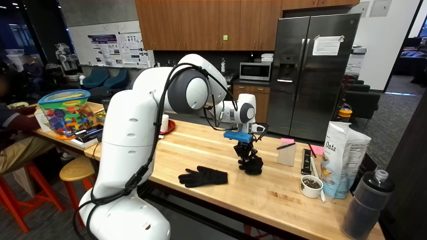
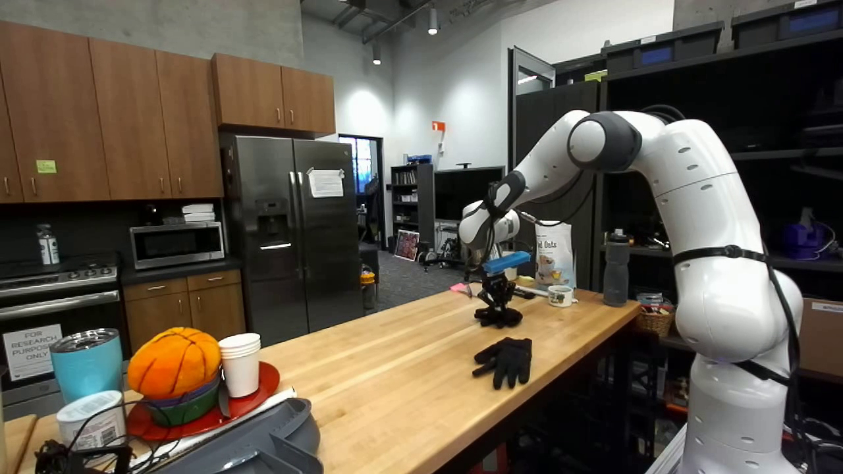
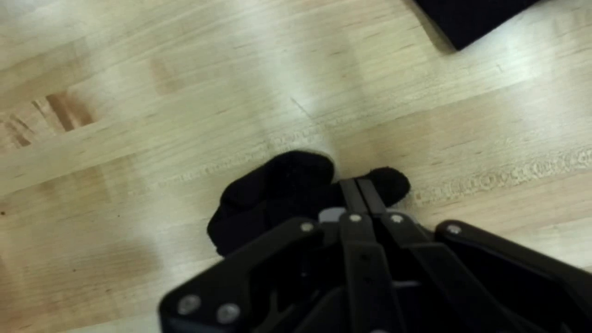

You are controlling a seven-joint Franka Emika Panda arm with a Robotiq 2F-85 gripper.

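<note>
Crumpled glove: black, bunched into a small heap on the tabletop, directly below the gripper.
Jaws: they are clenched, the two tips side by side and down at the black cloth; whether a fold of it is pinched between them, one cannot tell.
Flat glove: also black, it lies spread out near the crumpled one, but the two are apart; its cuff is turned toward the heap.
Arm: white, it reaches over the tabletop with the gripper pointing downward; a blue bar is fixed just above the gripper.
Cardboard piece: it lies on the tabletop near the crumpled glove, with a pen across its end and pink paper beside it.
Small bowl: white, with dark bits inside, it stands just beside the upright oats bag; a tall bottle stands near this bag.
Red plate: well apart from both gloves, it carries stacked white cups and coloured bowls, with an orange ball resting on top of the bowls.
Fridge: dark grey, it stands behind the tabletop in both exterior views, with a microwave near it.
</note>
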